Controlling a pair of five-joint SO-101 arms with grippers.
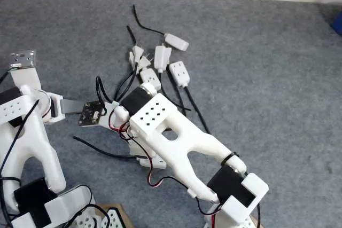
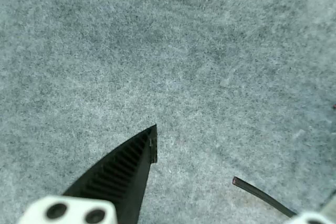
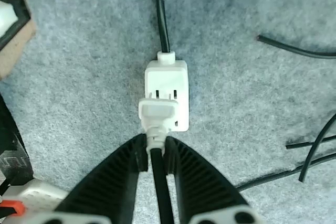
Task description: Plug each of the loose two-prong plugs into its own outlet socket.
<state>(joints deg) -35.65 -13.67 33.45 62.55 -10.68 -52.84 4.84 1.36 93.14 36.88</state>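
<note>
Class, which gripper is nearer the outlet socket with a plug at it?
Right. The right gripper holds the plug at the outlet socket; the left gripper hangs over carpet, well aside.

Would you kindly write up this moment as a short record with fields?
Right gripper: shut on the neck of a white two-prong plug
Plug: held above a white rectangular outlet socket, prongs visible, not seated
Left gripper: open above grey carpet, near a loose black cable end
Other white plugs: clustered together on the carpet
</note>
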